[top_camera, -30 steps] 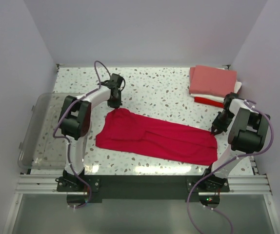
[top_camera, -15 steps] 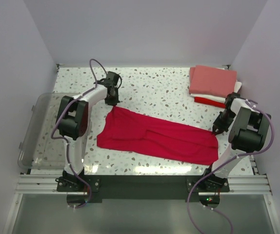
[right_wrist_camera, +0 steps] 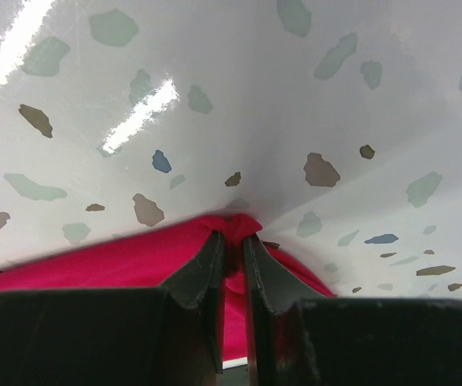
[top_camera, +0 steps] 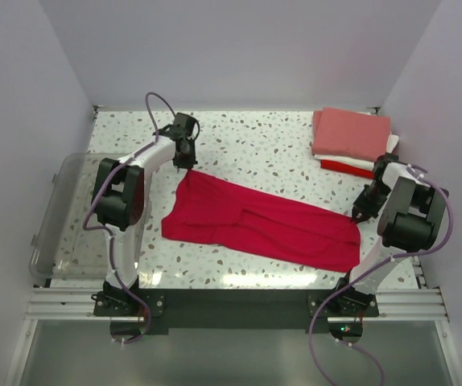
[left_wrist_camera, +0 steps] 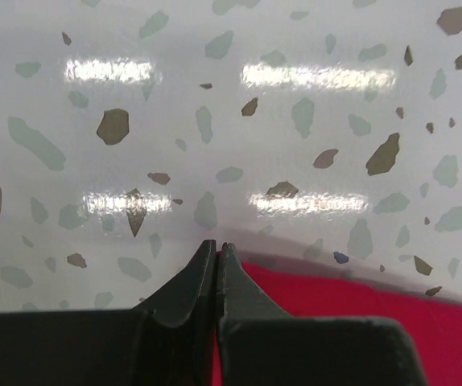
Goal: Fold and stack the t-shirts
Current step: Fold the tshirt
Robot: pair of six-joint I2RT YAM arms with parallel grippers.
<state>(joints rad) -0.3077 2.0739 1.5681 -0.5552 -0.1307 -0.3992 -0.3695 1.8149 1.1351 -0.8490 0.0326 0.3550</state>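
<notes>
Top external view shows the red shirt (top_camera: 263, 223) spread flat across the middle of the speckled table (top_camera: 271, 137), stretched in a long band that runs from upper left to lower right. My left fingers (top_camera: 186, 166) sit at its upper-left corner, and that corner is drawn up into a point where they meet it. My right fingers (top_camera: 360, 215) are at the opposite end, against the right-hand edge of the cloth, low beside my right arm. In the upper right of the frame lies the stack of folded shirts (top_camera: 352, 133): a salmon-pink one on top, a sliver of white under it and a red one at the bottom, well apart from the spread shirt. A clear plastic bin (top_camera: 62, 217) rests at the left edge of the table, beside my left arm. In the left wrist view my left fingers (left_wrist_camera: 216, 256) are pressed together with almost no gap, their tips right at the edge of the red shirt (left_wrist_camera: 344, 301), which fills the lower right of the frame; a thin line of red shows between them lower down, so they are clamped on the hem. In the right wrist view my right fingers (right_wrist_camera: 233, 238) are nearly together, pinching a small bunched knot of the red shirt (right_wrist_camera: 94, 269) at their tips, the cloth falling away to the lower left.
</notes>
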